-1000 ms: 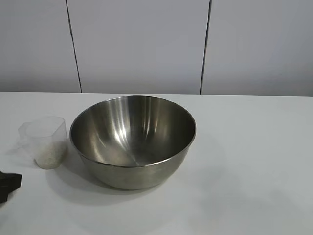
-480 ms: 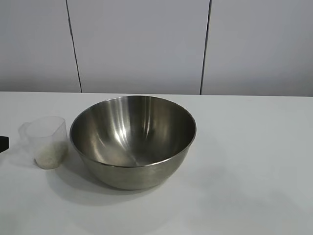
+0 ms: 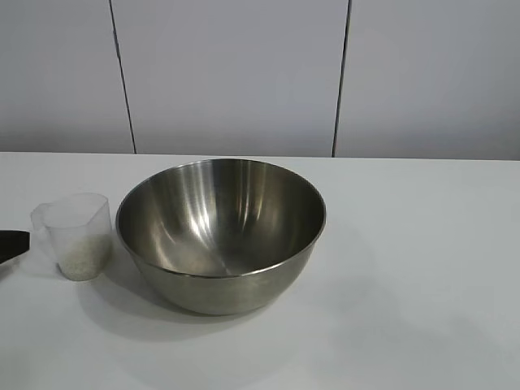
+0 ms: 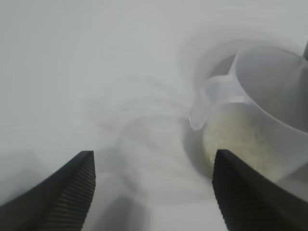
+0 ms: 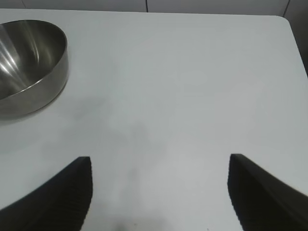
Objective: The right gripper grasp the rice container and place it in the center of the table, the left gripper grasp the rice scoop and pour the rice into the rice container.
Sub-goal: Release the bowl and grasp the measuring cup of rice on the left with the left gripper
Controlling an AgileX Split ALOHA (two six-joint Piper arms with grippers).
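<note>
Left gripper [image 4: 153, 192] sits low over the table [image 4: 96, 72], its two dark ribbed fingers [image 4: 67, 197] spread wide apart with nothing between them. In the left wrist view they fill the lower corners, and the rice scoop [image 4: 255, 125] stands just beyond the finger at lower right, upright, its small tab handle jutting toward mid-frame. Rice [image 4: 236, 137] shows pale through the clear wall, heaped in the bottom of the cup. No contact between gripper and scoop.

From the exterior view, only a dark tip of the left gripper [image 3: 12, 241] pokes in at the left edge, mid-height, near the scoop [image 3: 75, 236] but apart from it. The scoop stands on the table [image 3: 422, 268] at centre left of the frame, grains [image 3: 81, 260] settled in its lower part. Just beside it, toward the middle of the frame, is the rice container [image 3: 221, 231], upright, open side up, its steel interior showing only reflections.

Right gripper [image 5: 159, 192] is well off from the action, its fingers [image 5: 262, 192] also parted wide and holding nothing, in the lower corners of its own wrist view above bare white tabletop. The container [image 5: 29, 62] shows at that view's upper left, well apart from the gripper.
</note>
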